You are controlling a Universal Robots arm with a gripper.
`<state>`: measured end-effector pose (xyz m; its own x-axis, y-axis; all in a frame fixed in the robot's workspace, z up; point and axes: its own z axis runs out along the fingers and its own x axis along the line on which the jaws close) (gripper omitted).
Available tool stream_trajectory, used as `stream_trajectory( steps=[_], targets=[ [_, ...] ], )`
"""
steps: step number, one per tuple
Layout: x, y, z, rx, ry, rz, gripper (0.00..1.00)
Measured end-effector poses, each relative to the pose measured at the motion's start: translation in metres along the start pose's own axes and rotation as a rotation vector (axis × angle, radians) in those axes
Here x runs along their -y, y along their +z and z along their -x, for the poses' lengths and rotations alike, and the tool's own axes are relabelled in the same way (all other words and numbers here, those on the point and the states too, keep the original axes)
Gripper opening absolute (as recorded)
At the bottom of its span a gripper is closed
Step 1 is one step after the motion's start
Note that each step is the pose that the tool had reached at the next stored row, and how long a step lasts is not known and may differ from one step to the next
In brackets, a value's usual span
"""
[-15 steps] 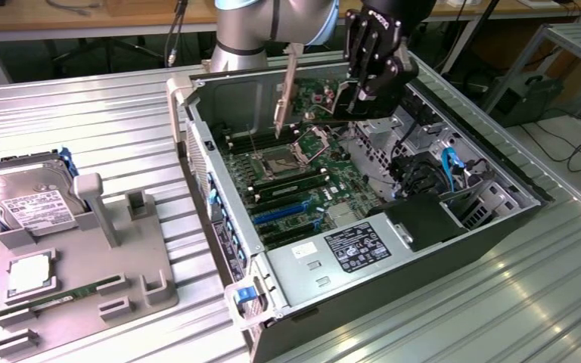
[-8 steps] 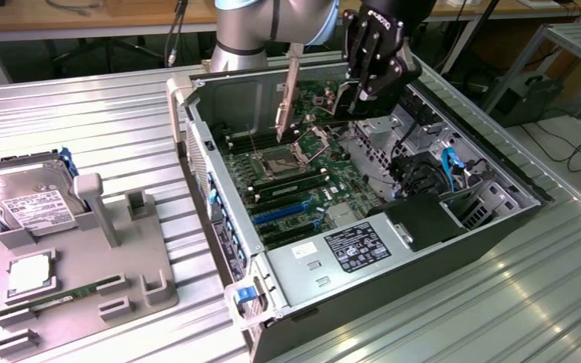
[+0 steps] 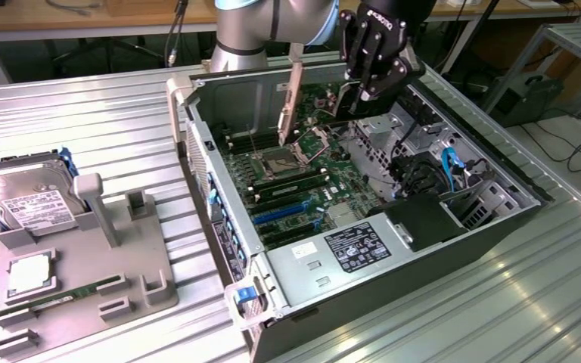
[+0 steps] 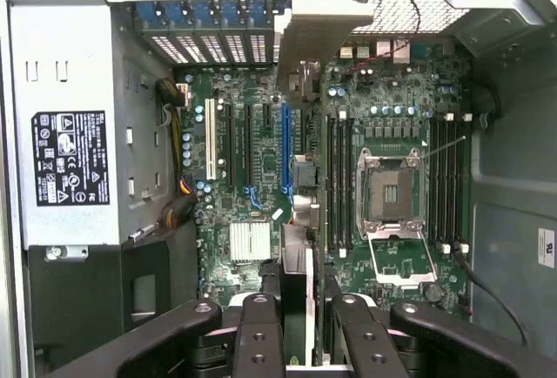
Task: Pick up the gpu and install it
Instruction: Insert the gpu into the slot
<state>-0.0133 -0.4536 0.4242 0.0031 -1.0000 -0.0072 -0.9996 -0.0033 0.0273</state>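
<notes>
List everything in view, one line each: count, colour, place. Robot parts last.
computer case: one, grey, open, middle of table
motherboard: one, green, inside case
power supply: one, silver with black label, inside case
gpu: one, dark with silver bracket, held above motherboard
hard drive: one, silver with white label, on fixture
memory stick: one, green, on fixture
fixture: one, grey, exterior view's left
table: one, silver, ribbed, under everything
arm: one, grey, behind case
gripper: one, black, shut on gpu
</notes>
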Motion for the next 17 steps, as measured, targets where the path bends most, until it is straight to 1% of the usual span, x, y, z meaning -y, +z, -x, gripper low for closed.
stream_trajectory(
  steps=[7, 17],
  targets=[
    [0.0, 0.0, 0.0, -0.0019, -0.067, 0.0005, 0.27],
    [0.0, 0.0, 0.0, -0.0049, -0.18, 0.0013, 0.27]
  ],
)
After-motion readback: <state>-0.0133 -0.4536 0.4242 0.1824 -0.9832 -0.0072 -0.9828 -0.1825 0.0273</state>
